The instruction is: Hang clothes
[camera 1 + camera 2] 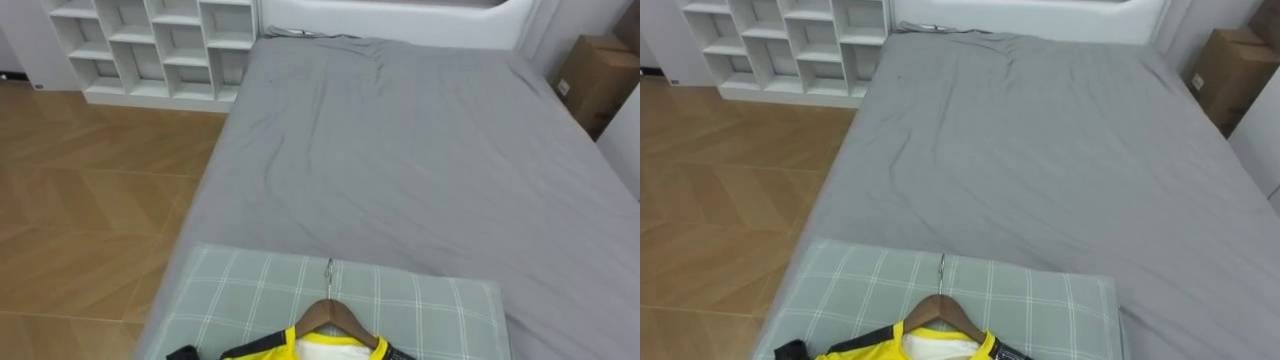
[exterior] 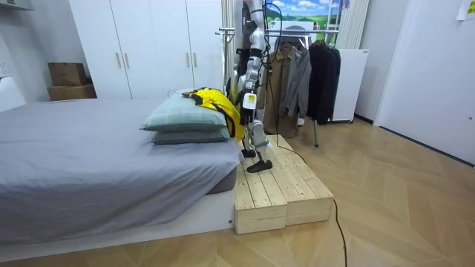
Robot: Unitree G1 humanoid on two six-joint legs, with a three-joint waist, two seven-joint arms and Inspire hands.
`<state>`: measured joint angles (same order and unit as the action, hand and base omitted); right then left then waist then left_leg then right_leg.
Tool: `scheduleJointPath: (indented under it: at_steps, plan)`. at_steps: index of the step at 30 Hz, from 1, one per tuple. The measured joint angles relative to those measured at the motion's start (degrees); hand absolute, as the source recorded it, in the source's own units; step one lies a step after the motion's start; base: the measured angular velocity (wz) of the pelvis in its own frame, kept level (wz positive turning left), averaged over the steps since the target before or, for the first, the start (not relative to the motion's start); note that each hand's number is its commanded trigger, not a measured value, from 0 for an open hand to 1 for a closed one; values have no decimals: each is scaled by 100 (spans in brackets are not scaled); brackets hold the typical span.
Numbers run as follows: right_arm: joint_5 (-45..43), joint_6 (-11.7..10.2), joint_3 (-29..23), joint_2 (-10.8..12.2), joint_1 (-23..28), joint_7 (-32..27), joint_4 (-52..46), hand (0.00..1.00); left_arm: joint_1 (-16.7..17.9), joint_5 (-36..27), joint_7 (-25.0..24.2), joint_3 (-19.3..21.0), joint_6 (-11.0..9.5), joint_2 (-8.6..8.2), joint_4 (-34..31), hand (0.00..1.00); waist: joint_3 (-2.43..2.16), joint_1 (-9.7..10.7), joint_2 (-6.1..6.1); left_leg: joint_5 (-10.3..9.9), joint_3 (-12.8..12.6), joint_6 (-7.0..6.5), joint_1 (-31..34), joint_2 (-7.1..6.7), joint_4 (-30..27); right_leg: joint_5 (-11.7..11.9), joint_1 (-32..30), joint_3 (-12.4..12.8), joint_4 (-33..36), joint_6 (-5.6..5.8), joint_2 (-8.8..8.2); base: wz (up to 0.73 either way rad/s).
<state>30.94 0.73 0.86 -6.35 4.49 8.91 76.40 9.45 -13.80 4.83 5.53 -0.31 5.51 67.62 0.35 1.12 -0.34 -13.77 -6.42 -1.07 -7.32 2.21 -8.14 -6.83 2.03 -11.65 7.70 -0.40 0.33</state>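
Yellow shirt [image 1: 262, 349] on wooden hanger [image 1: 329, 314] lies on checked pillow [image 1: 240, 290] at 6 o'clock; I cannot tell the fingers' state on the left hand [image 2: 249, 96].

A grey bed [image 1: 420, 150] stands on wood floor [image 1: 90, 190], white cube shelves [image 1: 160, 45] beside it.

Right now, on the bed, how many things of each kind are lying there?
Pillows: 2
Yellow shirt: 1
Wooden hanger: 1
Total: 4
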Motion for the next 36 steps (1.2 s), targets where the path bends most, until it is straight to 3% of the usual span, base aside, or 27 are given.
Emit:
scheduleJointPath:
  at_steps: [13, 29, 36]
  plan:
    - [-9, 15, -170, 5, -2, 60, 124, 0, 6, -22, 13, 207, 3, -40, 89, 0, 4, 0, 13, 0, 45, 0, -28, 4, -4, -1, 50, -50, 6, 1, -8, 1]
    - [-30, 67, -215, 5, -6, -215, 166, 0, 282, -171, 831, 628, 30, -21, 94, 0, 5, -144, -39, -1, 67, 0, -139, 0, 1, -16, 179, -115, 10, 12, -29, 1]
    - [-202, 66, -226, 6, -41, -308, 177, 0, 325, -169, 1547, 1031, -1, 10, -39, 0, 6, -156, -30, -19, 284, 26, -143, -6, -60, -54, 315, -286, 0, -3, -35, 14]
